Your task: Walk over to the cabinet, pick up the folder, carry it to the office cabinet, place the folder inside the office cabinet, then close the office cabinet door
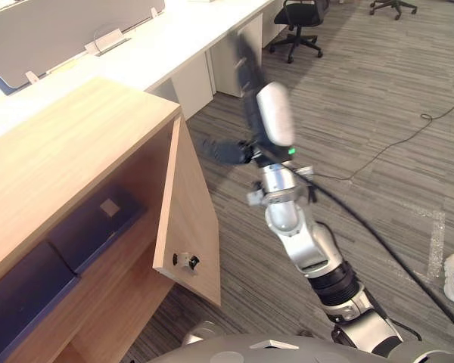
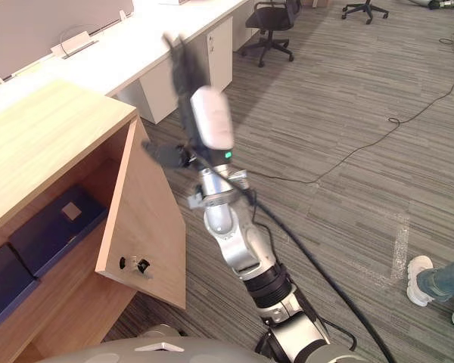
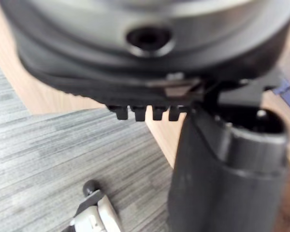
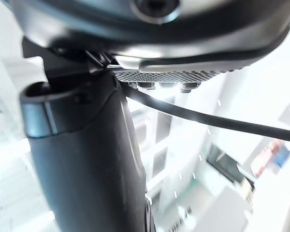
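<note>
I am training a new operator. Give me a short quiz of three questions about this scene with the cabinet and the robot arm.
1. True or false: the cabinet door is fully shut.
2. Where does the dark blue folder lie? A) on top of the cabinet B) on a shelf inside it C) in a robot hand
3. Fill in: the raised robot hand beside the door belongs to the robot's ____ arm.
Key: 1 false, the door stands open; 2 B; 3 right.
</note>
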{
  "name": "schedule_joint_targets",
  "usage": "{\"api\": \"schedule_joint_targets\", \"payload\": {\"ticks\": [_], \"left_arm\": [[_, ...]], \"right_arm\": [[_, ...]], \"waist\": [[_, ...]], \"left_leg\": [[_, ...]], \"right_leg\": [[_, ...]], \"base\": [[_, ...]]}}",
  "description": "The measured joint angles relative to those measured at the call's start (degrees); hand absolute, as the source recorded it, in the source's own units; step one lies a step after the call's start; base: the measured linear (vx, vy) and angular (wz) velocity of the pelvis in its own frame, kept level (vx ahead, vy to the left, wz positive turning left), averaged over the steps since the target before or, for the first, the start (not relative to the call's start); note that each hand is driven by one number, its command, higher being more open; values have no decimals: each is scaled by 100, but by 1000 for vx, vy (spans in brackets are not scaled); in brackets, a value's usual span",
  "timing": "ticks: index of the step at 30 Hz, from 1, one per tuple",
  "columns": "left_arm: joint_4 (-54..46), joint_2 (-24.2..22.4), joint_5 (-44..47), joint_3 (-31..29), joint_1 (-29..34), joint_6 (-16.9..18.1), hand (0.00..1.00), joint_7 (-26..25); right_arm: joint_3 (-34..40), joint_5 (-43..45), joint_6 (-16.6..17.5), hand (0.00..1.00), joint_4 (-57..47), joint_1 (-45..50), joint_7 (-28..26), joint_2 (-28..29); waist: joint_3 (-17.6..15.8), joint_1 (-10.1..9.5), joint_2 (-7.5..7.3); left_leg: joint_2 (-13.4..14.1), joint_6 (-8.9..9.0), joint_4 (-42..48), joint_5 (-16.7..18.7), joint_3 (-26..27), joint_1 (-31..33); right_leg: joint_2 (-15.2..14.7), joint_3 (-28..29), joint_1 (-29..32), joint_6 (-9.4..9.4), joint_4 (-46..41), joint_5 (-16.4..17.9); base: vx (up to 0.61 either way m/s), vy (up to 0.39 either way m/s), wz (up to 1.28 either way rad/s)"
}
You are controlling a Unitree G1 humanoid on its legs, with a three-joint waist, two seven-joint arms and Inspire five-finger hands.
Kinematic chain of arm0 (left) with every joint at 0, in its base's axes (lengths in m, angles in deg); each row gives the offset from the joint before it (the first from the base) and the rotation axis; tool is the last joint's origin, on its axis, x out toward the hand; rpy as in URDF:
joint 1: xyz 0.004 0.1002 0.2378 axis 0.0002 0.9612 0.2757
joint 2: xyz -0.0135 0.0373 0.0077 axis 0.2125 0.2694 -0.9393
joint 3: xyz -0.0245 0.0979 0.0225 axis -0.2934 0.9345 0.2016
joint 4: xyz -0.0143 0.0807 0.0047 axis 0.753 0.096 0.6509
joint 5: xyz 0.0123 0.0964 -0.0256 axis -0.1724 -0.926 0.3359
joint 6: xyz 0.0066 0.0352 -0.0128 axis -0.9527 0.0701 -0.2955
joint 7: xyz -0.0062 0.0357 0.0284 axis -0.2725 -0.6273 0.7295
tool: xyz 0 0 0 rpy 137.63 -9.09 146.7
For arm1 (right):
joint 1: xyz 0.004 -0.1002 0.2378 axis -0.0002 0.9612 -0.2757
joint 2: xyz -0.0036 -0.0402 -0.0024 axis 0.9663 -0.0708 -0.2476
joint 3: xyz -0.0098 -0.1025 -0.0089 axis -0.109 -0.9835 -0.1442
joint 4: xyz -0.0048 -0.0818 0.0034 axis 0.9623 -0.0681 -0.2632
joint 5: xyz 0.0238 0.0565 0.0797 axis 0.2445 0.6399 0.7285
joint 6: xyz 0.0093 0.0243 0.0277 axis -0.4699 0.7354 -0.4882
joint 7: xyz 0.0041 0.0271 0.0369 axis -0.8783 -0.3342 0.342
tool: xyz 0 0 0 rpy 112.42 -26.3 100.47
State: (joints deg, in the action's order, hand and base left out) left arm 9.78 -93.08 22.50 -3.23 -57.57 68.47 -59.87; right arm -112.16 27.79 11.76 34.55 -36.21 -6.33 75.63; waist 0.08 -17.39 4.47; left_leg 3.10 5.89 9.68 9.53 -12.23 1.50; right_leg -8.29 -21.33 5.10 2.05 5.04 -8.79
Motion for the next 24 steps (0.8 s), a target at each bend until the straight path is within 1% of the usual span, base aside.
{"api": "schedule_joint_targets", "payload": {"ticks": [2, 3, 6, 9, 11, 13, 16, 19, 22, 24], "left_arm": [[25, 1, 5, 16, -21, -5, 100, -17], [45, 3, 7, 57, -34, -6, 100, -40], [53, 4, 27, 75, -67, -12, 100, -47], [51, 4, 35, 76, -73, -16, 100, -67], [55, 3, 35, 74, -74, -31, 100, -93], [53, 3, 35, 74, -76, -31, 100, -127], [56, 2, 34, 74, -75, -35, 100, -145], [56, 0, 34, 54, -71, -39, 100, -185], [52, 0, 34, 51, -71, -38, 100, -250], [53, -1, 33, 48, -71, -40, 100, -317]], "right_arm": [[190, 12, 2, 100, -723, -5, 449, 225], [270, 14, 18, 100, -1059, -51, 695, 397], [493, 15, 24, 100, -1469, -303, 1164, 657], [629, 14, -6, 100, -1597, -362, 1349, 788], [634, 14, -112, 100, -1604, -362, 1382, 799], [639, 12, -211, 100, -1627, -360, 1384, 799], [703, 1, -251, 100, -1653, -266, 1397, 799], [843, -5, -383, 100, -1748, 139, 1467, 798], [1138, -6, -551, 100, -1758, 775, 1564, 797], [1493, 2, -820, 100, -1754, 1522, 1703, 835]], "waist": [[0, -2, 4], [9, -8, 17], [34, -9, 55], [49, -10, 80], [51, -39, 83], [52, -77, 86], [70, -107, 106], [125, -121, 181], [144, -110, 208], [143, -92, 207]], "left_leg": [[0, -10, -5, 3, -8, 1], [1, -47, -5, 18, -23, -2], [2, -150, -19, 79, -50, -3], [-25, -219, -92, 123, -35, -7], [-55, -258, -84, 145, 6, -8], [-61, -271, -81, 153, 35, -8], [-54, -268, -86, 150, 30, -9], [-59, -269, -84, 147, 24, -10], [-64, -269, -84, 147, 19, -13], [-66, -269, -84, 147, 16, -19]], "right_leg": [[3, 12, -8, 26, 0, 18], [7, 13, -14, 28, 1, 19], [9, 5, -15, 56, 1, 0], [-21, 3, -2, 108, 2, -35], [-50, 29, -5, 114, 3, -39], [-51, 71, 0, 119, 2, -43], [-47, 65, 6, 142, 1, -69], [-52, 61, 16, 118, -1, -88], [-55, 61, 15, 117, -1, -88], [-55, 62, 15, 117, -1, -87]], "base": [[0, 0, 0], [0, 0, 0], [-19, 11, 3], [-41, 34, 7], [-51, 46, -3], [-26, 28, -5], [11, 1, 0], [44, 13, 1], [30, 12, 0], [0, 0, 0]]}}
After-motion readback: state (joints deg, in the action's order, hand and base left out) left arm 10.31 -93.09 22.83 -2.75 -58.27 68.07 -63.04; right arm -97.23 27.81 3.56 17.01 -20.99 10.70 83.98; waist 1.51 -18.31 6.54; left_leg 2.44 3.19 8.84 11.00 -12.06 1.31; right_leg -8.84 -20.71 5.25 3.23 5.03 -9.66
